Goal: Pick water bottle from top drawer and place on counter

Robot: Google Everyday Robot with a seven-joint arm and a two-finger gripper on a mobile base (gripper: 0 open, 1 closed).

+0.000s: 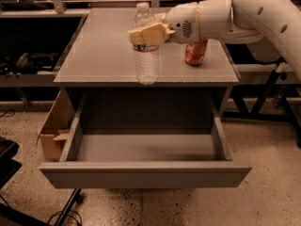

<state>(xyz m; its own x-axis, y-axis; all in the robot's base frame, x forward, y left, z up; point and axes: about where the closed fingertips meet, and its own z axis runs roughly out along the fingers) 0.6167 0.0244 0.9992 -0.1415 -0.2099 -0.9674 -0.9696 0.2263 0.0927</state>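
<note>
My gripper [146, 34] is shut on the water bottle [146, 60], a clear plastic bottle with a white cap and a white label band. I hold it upright by its upper part, over the front part of the grey counter [103, 51]. I cannot tell whether its base touches the counter. The top drawer [146, 147] stands pulled fully open below, and its grey floor holds nothing. My white arm reaches in from the upper right.
A red soda can [195, 52] stands on the counter to the right of the bottle, partly behind my arm. A cardboard box [54, 131] sits on the floor left of the drawer. Dark shelving and cables lie at the left.
</note>
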